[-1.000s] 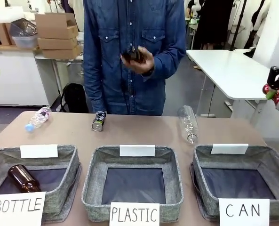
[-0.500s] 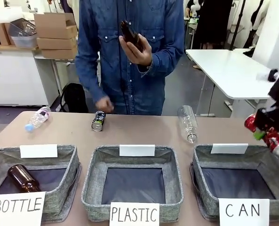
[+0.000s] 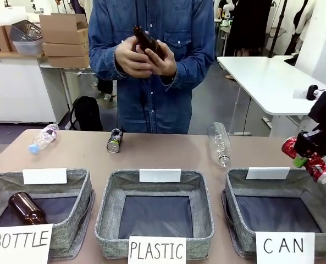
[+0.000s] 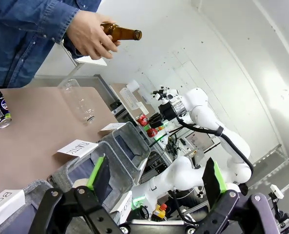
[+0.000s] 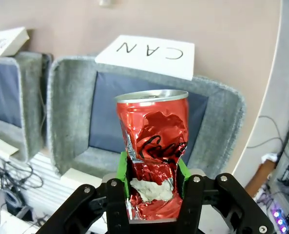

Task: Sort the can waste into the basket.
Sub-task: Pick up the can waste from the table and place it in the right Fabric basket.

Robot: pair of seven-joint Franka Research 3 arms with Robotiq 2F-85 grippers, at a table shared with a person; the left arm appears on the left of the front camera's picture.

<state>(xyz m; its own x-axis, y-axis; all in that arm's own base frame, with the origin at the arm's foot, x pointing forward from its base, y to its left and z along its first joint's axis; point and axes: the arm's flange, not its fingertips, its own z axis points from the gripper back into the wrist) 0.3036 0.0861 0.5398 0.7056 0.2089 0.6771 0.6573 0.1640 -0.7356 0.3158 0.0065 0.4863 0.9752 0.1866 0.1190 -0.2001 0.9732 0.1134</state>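
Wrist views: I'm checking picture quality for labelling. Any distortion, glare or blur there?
Left wrist view: strong wide-angle bend, table tilted, edges curving. Right wrist view: can sharp up close, a glint on its top rim; basket behind bows outward, slightly soft.

The basket (image 3: 233,184) stands open-topped (clear bottle (image 3: 219,143) lying near its far rim).
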